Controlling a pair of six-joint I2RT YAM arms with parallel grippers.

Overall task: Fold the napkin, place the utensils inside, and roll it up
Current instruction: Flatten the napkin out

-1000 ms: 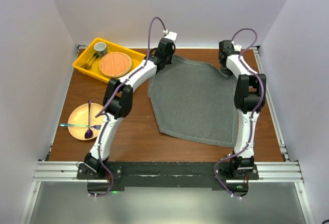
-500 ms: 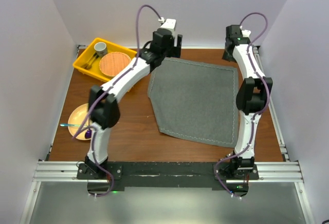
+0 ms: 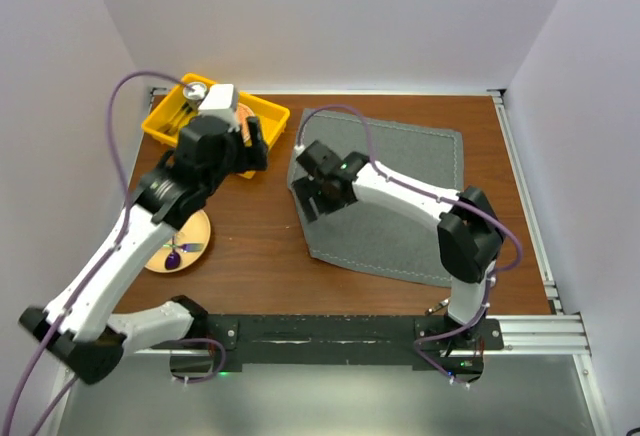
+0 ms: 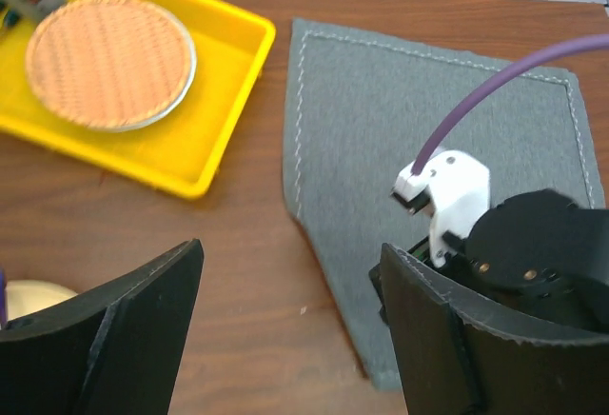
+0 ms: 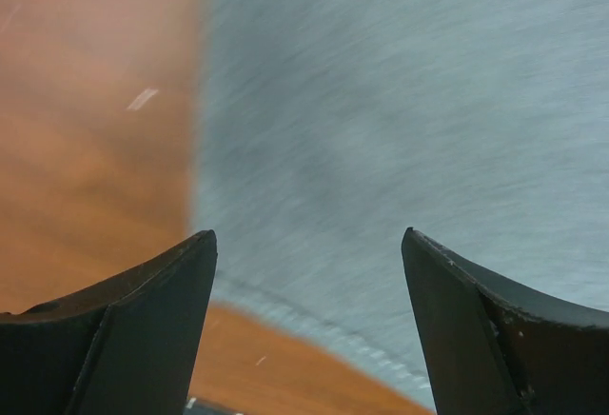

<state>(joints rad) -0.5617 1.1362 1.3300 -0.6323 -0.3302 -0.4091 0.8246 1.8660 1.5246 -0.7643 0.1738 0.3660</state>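
Observation:
The grey-green napkin [image 3: 400,201] lies spread flat on the brown table, with a pale stitched line along its hem [image 4: 301,120]. My left gripper [image 3: 255,151] hovers open and empty between the yellow tray and the napkin's left edge [image 4: 324,244]. My right gripper [image 3: 322,201] hangs open and empty low over the napkin's left part [image 5: 409,101], near its hem. The utensils [image 3: 178,253], with purple and teal handles, rest on a pale yellow plate [image 3: 195,228] at the left, partly hidden by my left arm.
A yellow tray [image 3: 268,114] at the back left holds a round woven coaster [image 4: 109,61] and a cup [image 3: 196,87]. My right arm's wrist [image 4: 519,253] shows in the left wrist view, over the napkin. Walls close off the table's back and sides.
Both grippers opened and let go of the napkin's far corners. The left arm swung back toward the tray. The right arm swung left over the napkin's left side.

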